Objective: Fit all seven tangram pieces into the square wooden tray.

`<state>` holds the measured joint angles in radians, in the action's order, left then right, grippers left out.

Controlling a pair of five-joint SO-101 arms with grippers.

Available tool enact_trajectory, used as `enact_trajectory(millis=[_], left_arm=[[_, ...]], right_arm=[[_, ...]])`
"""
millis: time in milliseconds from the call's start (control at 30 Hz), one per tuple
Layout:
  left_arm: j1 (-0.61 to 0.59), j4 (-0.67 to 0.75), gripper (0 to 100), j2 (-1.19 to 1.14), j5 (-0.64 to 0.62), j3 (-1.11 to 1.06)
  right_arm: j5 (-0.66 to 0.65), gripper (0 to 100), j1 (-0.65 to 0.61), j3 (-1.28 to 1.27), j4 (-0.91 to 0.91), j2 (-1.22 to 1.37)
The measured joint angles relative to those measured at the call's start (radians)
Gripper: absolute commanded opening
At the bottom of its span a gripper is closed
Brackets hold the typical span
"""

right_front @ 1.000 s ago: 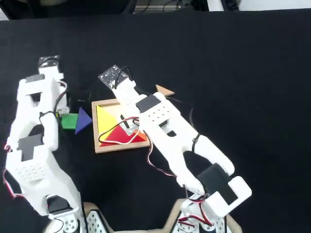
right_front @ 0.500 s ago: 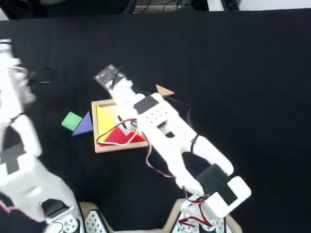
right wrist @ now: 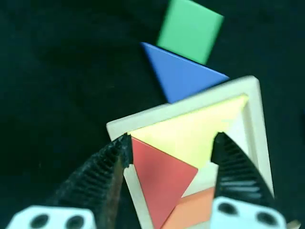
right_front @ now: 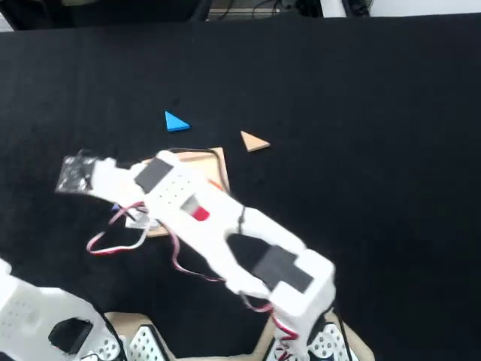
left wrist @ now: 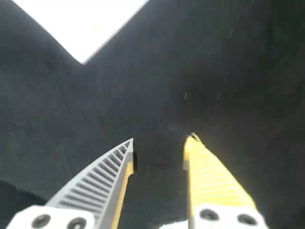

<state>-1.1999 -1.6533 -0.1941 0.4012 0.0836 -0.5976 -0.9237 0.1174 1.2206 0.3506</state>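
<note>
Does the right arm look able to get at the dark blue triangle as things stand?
Likely yes: the right gripper hangs open over the tray, and the dark blue triangle lies just past its rim, uncovered, with the green square beyond it.

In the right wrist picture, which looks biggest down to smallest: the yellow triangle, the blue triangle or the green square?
1. yellow triangle
2. blue triangle and green square: these look about alike, too close to rank.

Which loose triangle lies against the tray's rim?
The dark blue triangle beside the green square; the light blue triangle and tan triangle lie apart from the tray.
</note>
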Motion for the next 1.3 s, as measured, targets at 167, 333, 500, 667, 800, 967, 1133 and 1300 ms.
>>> enact_trajectory(millis=[167,333,500,667,800,967,1133,1300], left_arm=[[-0.020,0.040,20,0.000,0.046,-0.144],[-0.018,0.040,20,0.040,0.078,-0.238],[0.032,0.035,20,0.253,0.097,-0.407],[0.143,0.087,20,0.620,0.038,-0.588],[0.178,0.204,20,0.905,-0.072,-0.740],[0.192,0.252,20,1.037,-0.147,-0.812],[0.192,0.252,20,0.997,-0.192,-0.798],[0.169,0.252,20,0.870,-0.239,-0.671]], right_arm=[[-0.074,29.2,0.002,0.319,0.130,0.230],[-0.150,29.0,-0.003,0.621,0.233,0.456],[-0.212,28.9,-0.002,0.898,0.344,0.661],[-0.218,28.9,0.020,1.151,0.414,0.845],[-0.218,27.9,0.028,1.312,0.442,0.973],[-0.221,11.5,0.029,1.464,0.483,1.046],[-0.222,4.5,0.029,1.521,0.483,1.066],[-0.222,1.1,0.029,1.525,0.466,1.066]])
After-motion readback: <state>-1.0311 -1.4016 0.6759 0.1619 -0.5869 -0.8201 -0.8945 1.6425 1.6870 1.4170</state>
